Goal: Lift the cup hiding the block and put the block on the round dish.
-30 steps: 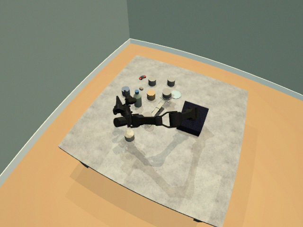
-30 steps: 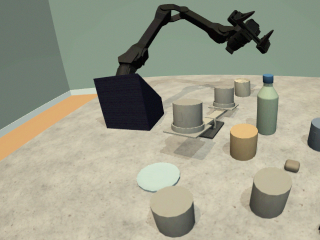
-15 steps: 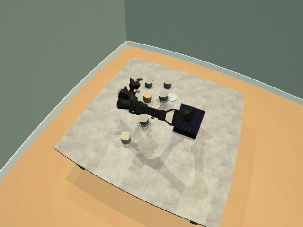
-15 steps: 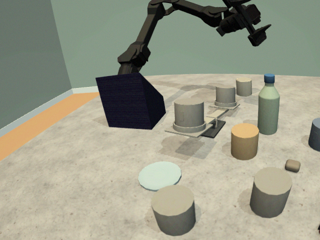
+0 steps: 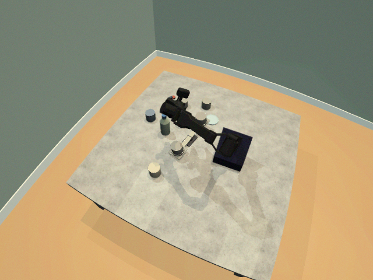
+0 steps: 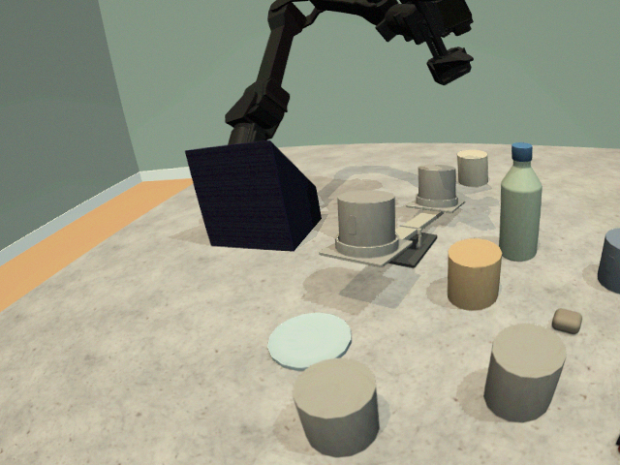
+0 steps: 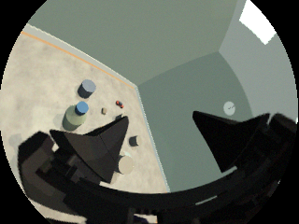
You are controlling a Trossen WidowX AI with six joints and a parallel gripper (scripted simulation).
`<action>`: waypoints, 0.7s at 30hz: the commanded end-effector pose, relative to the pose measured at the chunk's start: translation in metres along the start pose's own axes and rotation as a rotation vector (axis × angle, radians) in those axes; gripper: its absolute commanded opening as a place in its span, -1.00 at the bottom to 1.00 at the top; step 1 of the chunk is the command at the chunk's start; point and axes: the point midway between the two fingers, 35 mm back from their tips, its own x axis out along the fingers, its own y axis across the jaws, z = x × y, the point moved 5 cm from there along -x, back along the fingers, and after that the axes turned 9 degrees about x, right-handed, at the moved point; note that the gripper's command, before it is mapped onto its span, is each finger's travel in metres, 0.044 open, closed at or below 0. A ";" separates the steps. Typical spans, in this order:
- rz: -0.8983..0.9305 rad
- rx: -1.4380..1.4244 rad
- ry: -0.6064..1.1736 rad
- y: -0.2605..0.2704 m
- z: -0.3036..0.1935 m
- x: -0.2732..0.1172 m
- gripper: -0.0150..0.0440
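A grey cup (image 5: 200, 118) (image 6: 366, 220) stands upright on the balance end nearer the round dish. Its plate looks raised, with a shadow apart from it on the table. The matching grey cup (image 5: 176, 148) (image 6: 436, 184) stands upright on the other end, which looks lower. The balance beam (image 5: 189, 139) (image 6: 422, 220) joins them over a dark base. The block lies on the table. The pale round dish (image 5: 212, 119) (image 6: 309, 340) lies flat with nothing on it. My gripper (image 7: 160, 116) is open and empty, high above the table on the bottle's side, well away from both cups.
A green bottle (image 5: 165, 129) (image 6: 520, 220) (image 7: 76, 115) stands beside the balance. An orange cylinder (image 6: 474, 275), a blue one (image 5: 150, 115) (image 7: 87, 89) and several grey or beige cylinders (image 5: 206, 104) (image 6: 336, 410) stand around. A small brown block (image 6: 567, 321) lies outside.
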 end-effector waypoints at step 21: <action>0.476 0.212 0.331 -0.053 -0.130 -0.021 1.00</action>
